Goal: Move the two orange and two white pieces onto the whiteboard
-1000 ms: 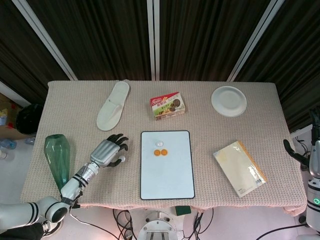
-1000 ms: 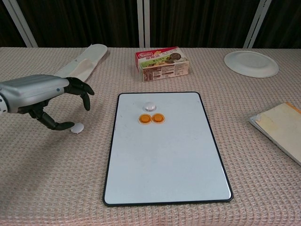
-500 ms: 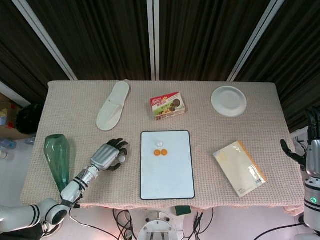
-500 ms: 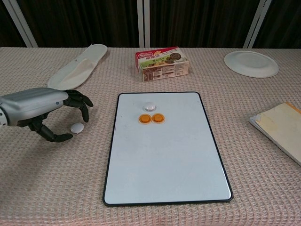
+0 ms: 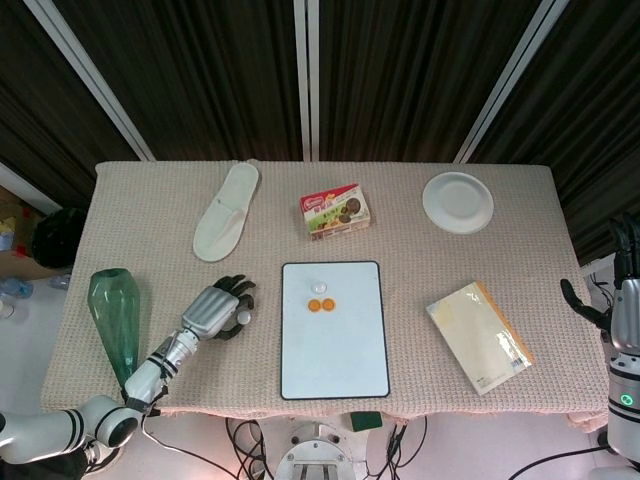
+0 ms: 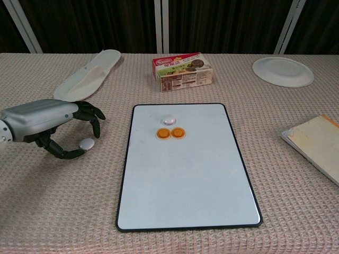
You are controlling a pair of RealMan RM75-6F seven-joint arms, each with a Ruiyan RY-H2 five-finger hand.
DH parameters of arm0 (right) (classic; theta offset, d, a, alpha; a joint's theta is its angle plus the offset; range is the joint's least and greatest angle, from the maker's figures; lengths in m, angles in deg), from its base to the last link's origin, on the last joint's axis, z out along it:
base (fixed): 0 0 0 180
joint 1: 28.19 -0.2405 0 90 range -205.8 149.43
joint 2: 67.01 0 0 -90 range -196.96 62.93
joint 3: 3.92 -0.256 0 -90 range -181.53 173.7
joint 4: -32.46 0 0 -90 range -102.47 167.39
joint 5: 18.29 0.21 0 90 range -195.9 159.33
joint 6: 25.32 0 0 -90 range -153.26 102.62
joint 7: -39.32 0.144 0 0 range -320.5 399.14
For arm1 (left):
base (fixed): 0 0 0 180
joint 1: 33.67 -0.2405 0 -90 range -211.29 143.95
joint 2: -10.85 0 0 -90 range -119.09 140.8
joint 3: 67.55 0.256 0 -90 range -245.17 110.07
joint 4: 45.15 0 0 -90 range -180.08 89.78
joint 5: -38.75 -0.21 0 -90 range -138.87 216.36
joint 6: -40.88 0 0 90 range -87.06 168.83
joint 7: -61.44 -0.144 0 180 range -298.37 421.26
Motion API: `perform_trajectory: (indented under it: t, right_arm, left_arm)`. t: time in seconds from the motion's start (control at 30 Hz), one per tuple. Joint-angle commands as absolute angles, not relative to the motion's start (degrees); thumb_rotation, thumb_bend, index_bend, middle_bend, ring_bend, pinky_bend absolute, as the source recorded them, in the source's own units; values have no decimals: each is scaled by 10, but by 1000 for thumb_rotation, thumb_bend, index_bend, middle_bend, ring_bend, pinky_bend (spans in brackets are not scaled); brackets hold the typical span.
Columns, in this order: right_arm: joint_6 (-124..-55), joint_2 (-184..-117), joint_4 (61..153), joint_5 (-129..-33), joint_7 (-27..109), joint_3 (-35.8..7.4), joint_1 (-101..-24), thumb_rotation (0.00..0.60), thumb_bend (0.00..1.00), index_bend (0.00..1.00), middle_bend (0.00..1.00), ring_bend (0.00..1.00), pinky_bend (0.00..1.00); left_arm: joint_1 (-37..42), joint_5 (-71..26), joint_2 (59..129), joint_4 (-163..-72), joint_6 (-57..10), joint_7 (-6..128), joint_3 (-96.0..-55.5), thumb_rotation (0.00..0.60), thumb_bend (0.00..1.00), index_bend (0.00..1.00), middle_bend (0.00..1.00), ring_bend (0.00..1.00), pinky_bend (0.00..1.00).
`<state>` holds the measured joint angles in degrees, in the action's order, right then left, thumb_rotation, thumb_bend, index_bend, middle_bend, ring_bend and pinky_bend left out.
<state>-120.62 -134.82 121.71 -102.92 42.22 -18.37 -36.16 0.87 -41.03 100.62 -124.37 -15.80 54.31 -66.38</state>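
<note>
**Left hand curled around a loose white piece beside the whiteboard**

From the head view, we see a table (image 5: pixel 140 200) covered in beige woven cloth. The whiteboard (image 5: pixel 335 350) lies near the front edge, about midway along it. Close to the board's far edge sit one white piece (image 5: pixel 320 286) and, just in front of it, two orange pieces (image 5: pixel 321 304) side by side, touching or nearly so. Our left hand (image 5: pixel 215 312) rests on the cloth just left of the board, its dark fingers curled. A second white piece (image 5: pixel 243 317) lies off the board by the fingertips. Our right hand (image 5: pixel 618 290) hangs beyond the table's right edge, fingers apart, holding nothing. A white slipper (image 5: pixel 227 210), a snack box (image 5: pixel 337 210) and a white plate (image 5: pixel 457 202) lie along the far edge. A green bottle (image 5: pixel 113 322) lies at the left edge and a yellow packet (image 5: pixel 479 335) near the right edge.

From the chest view, we see the left hand (image 6: pixel 50 124) arched over the cloth, thumb and fingers bent loosely around the loose white piece (image 6: pixel 87 143). We cannot tell whether they touch it; it lies on the cloth, not lifted. The board (image 6: pixel 185 180) carries the white piece (image 6: pixel 168 119) and the orange pair (image 6: pixel 171 133).
</note>
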Motion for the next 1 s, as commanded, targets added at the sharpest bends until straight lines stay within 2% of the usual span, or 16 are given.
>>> perform_trajectory:
  t: [0.03, 0.63, 0.83, 1.0]
  right_arm:
    - [-1206, -1349, 1216, -1029, 422, -183, -362, 600, 213, 0, 0, 0, 0]
    - [-1203, -1348, 1219, -1028, 416, -184, -365, 600, 214, 0, 0, 0, 0]
    - [-1211, -1345, 1227, -1036, 409, -184, -364, 600, 214, 0, 0, 0, 0]
    - [-1211, -1344, 1232, -1039, 405, -182, -364, 600, 214, 0, 0, 0, 0]
  left_arm:
    - [8, -410, 1006, -1243, -156, 542, -664, 600, 292, 399, 156, 59, 146]
    - [18, -424, 995, -1247, -148, 567, -683, 600, 309, 484, 180, 59, 147]
    - [67, -435, 991, -1251, -111, 573, -717, 600, 309, 483, 180, 60, 149]
    - [128, -433, 1034, -1188, -54, 609, -749, 600, 310, 484, 181, 59, 150]
